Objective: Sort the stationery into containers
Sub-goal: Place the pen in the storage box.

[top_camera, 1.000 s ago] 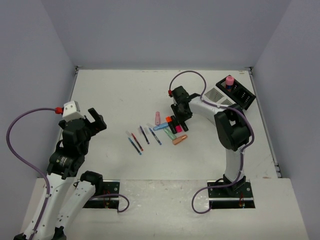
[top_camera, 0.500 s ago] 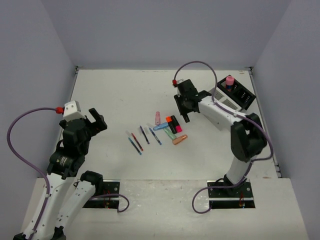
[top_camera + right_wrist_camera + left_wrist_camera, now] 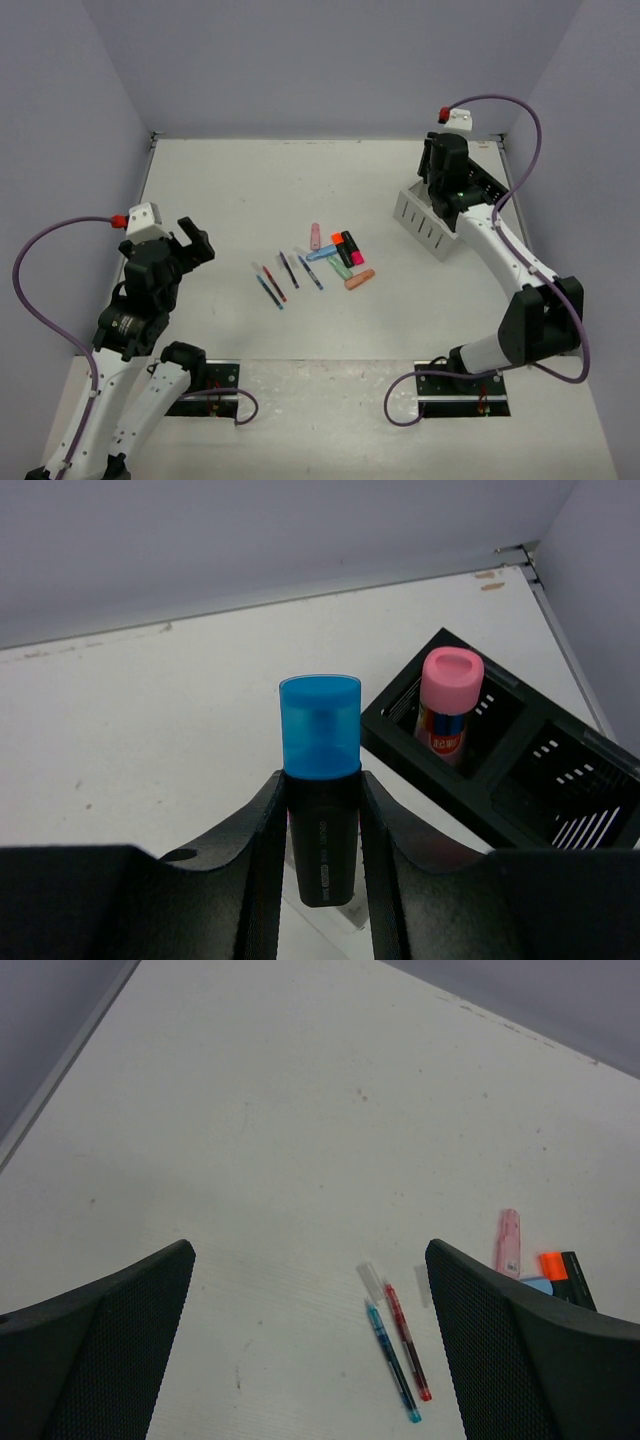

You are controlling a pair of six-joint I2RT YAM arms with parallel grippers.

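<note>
My right gripper (image 3: 320,792) is shut on a highlighter (image 3: 320,725) with a black body and a blue cap, held upright. In the top view the right gripper (image 3: 446,178) hangs over the white box (image 3: 422,222) at the back right. The black box (image 3: 530,785) lies just beyond it and holds the stubby pink cylinder (image 3: 451,702). Several thin pens (image 3: 285,275) and chunky highlighters (image 3: 345,255) lie in a cluster mid-table. My left gripper (image 3: 308,1255) is open and empty, above the table left of a blue pen (image 3: 392,1362) and a red pen (image 3: 406,1340).
Grey walls close in the table on the left, back and right. The black box (image 3: 490,187) sits close to the right wall, partly hidden by my right arm. A pale pink marker (image 3: 508,1242) lies at the far side of the cluster.
My right arm has lifted the blue-capped highlighter off the cluster and swung it back and right, over the containers. The left arm has not moved.
</note>
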